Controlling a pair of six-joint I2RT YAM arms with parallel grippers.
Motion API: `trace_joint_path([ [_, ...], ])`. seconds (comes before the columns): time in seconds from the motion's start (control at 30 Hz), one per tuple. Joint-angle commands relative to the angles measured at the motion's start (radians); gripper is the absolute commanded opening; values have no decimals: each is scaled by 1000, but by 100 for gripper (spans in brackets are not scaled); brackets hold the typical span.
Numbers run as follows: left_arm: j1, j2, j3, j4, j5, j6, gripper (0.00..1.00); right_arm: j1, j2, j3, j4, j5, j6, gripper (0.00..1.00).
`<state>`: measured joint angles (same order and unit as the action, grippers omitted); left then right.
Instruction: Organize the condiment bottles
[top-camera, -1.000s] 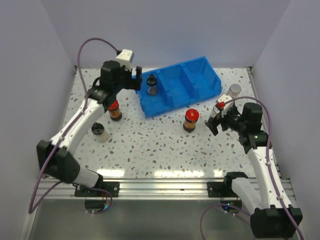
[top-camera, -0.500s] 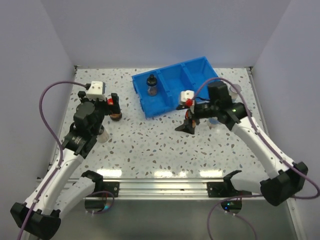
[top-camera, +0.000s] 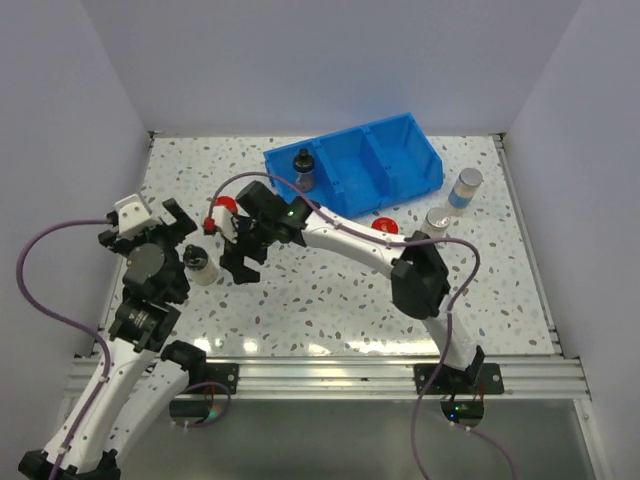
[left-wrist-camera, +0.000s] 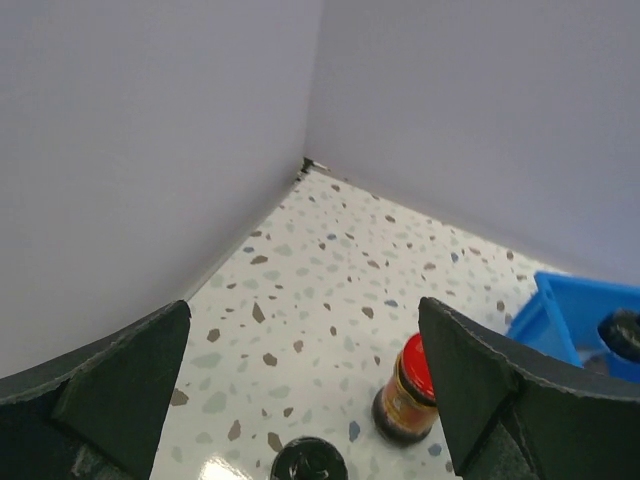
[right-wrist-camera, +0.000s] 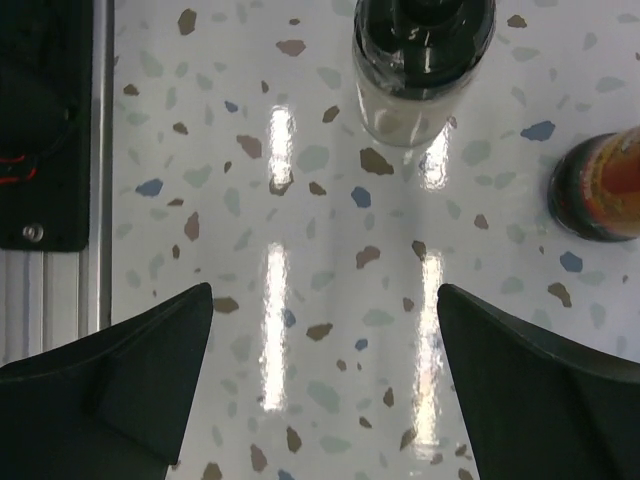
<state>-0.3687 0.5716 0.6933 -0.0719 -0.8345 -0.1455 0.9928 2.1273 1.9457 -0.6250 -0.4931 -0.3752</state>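
Observation:
My left gripper (top-camera: 142, 230) hangs open over the table's left side, nothing between its fingers (left-wrist-camera: 480, 400). Through the left wrist view I see a red-capped jar (left-wrist-camera: 408, 396) and a black cap (left-wrist-camera: 308, 462) below. My right gripper (top-camera: 243, 258) has reached across to the left and is open over bare table (right-wrist-camera: 325, 380), beside the black-capped jar (top-camera: 200, 266) (right-wrist-camera: 424, 60) and the red-capped jar (top-camera: 220, 212) (right-wrist-camera: 600, 190). A second black-capped jar (top-camera: 304, 168) stands in the blue bin's (top-camera: 400, 170) left compartment. Another red cap (top-camera: 383, 225) shows behind the right arm. Two silver-capped jars (top-camera: 465, 188) (top-camera: 437, 222) stand at the right.
The blue bin lies at the back centre, its middle and right compartments holding nothing. White walls close the table on the left, back and right. The aluminium rail (top-camera: 320, 375) runs along the near edge. The right arm's long link spans the table's middle.
The left arm drew back from the bin to the near left, leaving a black-capped jar inside. The right arm swung from the right side across to the left jars.

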Motion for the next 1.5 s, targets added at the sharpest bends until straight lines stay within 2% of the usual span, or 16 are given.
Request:
trace_joint_path([
  [0.0,5,-80,-50,158,-188,0,100,64,80,137,37,129,168,98],
  [0.3,5,-162,-80,215,-249,7,100,138,273,314,172,467,368,98],
  [0.67,8,-200,-89,228,-255,12,100,153,431,461,324,538,525,96],
  [0.87,14,-230,-103,254,-250,23,100,161,516,559,332,597,521,91],
  [0.9,14,-225,-104,254,-249,23,100,161,520,565,332,600,516,89],
  [1.0,17,-217,-101,251,-236,20,100,159,523,568,331,584,486,66],
  [1.03,17,-216,-101,248,-235,18,100,159,519,570,324,555,473,55],
  [1.07,19,-216,-101,247,-230,17,100,161,510,572,317,524,445,37],
  [1.13,19,-220,-101,244,-221,17,100,161,493,570,269,435,412,23],
  [1.3,19,-237,-101,236,-186,21,100,136,344,481,107,123,145,8],
  [1.47,19,-246,-98,225,-156,26,100,99,177,300,39,4,23,1],
])
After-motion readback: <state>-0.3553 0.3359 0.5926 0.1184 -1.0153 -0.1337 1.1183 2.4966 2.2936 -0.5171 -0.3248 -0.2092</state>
